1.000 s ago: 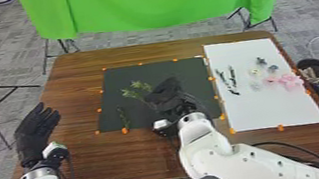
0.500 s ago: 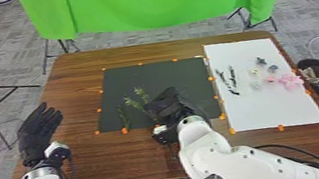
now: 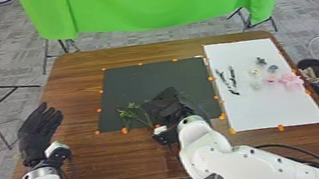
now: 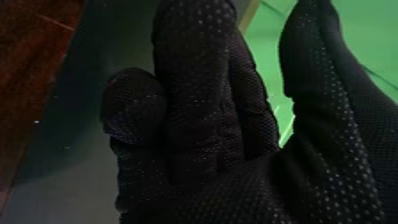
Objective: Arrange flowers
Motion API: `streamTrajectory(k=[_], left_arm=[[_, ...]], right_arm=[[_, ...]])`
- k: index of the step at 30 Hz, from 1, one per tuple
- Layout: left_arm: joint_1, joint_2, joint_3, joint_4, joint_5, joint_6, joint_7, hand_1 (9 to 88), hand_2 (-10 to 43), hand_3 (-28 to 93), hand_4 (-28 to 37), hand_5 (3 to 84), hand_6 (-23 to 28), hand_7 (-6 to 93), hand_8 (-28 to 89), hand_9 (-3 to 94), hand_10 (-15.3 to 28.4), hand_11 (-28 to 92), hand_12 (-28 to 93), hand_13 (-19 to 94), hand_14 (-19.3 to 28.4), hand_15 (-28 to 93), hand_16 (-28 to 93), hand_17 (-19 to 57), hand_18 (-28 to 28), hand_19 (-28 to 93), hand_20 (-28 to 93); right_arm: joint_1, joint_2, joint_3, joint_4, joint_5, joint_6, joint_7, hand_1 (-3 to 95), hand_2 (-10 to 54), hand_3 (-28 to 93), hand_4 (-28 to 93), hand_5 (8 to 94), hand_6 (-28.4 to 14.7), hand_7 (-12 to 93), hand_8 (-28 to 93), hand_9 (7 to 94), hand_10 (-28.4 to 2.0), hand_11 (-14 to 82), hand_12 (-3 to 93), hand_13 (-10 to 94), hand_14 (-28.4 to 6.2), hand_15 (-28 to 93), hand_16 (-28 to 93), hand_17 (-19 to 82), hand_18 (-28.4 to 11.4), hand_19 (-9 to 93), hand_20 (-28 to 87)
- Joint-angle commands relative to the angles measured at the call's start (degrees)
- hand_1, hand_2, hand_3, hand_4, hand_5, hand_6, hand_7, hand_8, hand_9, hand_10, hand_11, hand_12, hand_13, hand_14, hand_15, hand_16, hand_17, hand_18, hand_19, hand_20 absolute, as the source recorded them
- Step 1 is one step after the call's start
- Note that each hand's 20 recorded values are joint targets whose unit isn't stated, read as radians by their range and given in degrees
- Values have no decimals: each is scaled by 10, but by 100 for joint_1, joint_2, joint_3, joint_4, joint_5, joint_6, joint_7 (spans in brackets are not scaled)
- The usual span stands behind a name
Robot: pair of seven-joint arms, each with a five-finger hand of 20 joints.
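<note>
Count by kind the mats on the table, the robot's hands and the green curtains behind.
Mats: 2 (dark mat, white mat)
Hands: 2 (left hand, right hand)
Green curtains: 1 (green curtain)
Total: 5

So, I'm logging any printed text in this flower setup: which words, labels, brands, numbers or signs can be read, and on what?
None can be read, on the white sheet, the dark mat or elsewhere.
Dark marks on the right arm: too small to read.
</note>
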Motion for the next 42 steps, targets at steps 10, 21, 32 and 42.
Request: streamTrajectory(k=[10,21,32,42], left_arm=[[11,-39,16,11,-16,-30,-6,353,54,703,-186,506,52,163,-81,494,147,233,96,447,164,238,-25,228,151,226,277],[21,-54,-3,5,-24,-18,-14,354,53,703,-185,505,51,162,-81,495,147,234,96,447,164,238,-25,227,151,228,275],[44,-62,-7,-2,-29,-26,-15,353,53,705,-185,505,51,163,-81,495,147,234,96,446,164,237,-25,226,150,228,273],[26,-82,25,10,-38,-13,-25,354,53,705,-186,505,51,163,-81,495,147,234,96,446,165,238,-25,226,151,228,273]], right_arm=[[-26,410,173,-303,-36,-1981,-2163,292,62,674,-151,570,-23,121,-73,661,-145,84,106,937,-60,405,227,706,-86,795,361],[-27,476,345,-382,-906,-3401,-1644,201,158,633,-170,421,-46,68,-47,508,-140,58,63,937,-58,522,208,679,-131,931,339],[13,453,272,-366,-1275,-3289,-1379,198,154,633,-166,412,-44,68,-45,508,-141,57,57,937,-55,558,198,685,-135,932,405],[41,442,184,-362,-1386,-2913,-1063,199,152,634,-164,420,-45,78,-52,513,-141,58,54,937,-56,557,195,687,-135,932,399]])
